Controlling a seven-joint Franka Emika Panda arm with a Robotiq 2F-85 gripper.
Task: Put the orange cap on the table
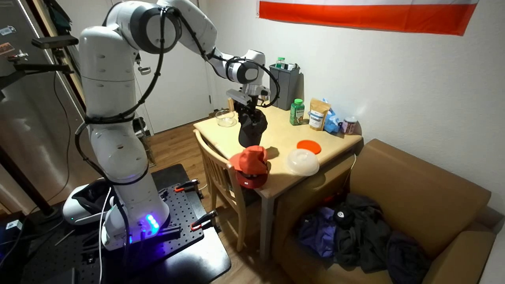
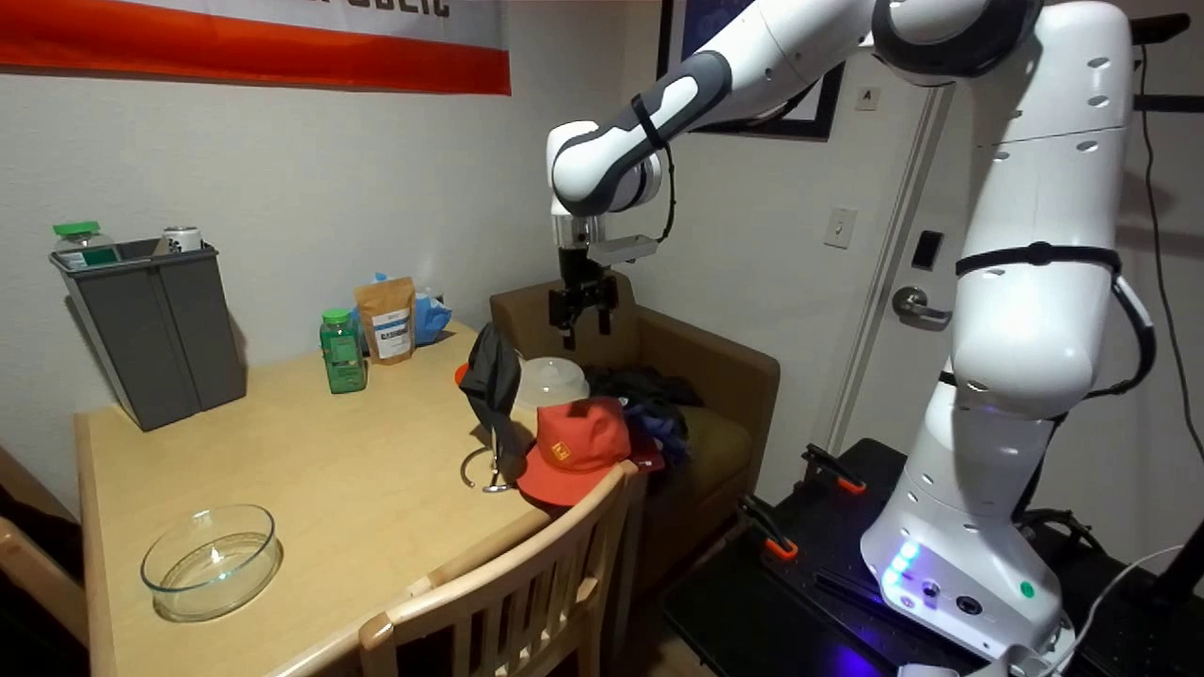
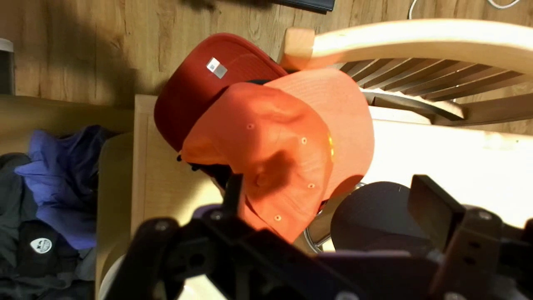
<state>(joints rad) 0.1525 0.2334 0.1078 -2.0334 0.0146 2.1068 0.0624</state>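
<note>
The orange cap (image 1: pixel 252 157) is propped at the near corner of the light-wood table (image 1: pixel 278 130), beside the chair back. It also shows in an exterior view (image 2: pixel 576 442) and the wrist view (image 3: pixel 270 137). A dark red cap (image 3: pixel 208 87) and a black cap (image 3: pixel 374 208) sit against it, with a metal stand (image 2: pixel 489 470) partly visible below. My gripper (image 2: pixel 585 329) is open and raised above the caps, touching nothing that I can see. In the wrist view its fingers (image 3: pixel 333 204) are spread, with the orange and black caps below. The stand is mostly hidden.
A wooden chair (image 2: pixel 527 602) is close to the caps. A glass bowl (image 2: pixel 212 564), grey bin (image 2: pixel 155 329), green bottle (image 2: pixel 341 353), brown pouch (image 2: pixel 388 320), flat orange dish (image 1: pixel 309 146) and translucent lid (image 1: pixel 303 161) stand on the table. A brown sofa (image 1: pixel 414 185) is beside it.
</note>
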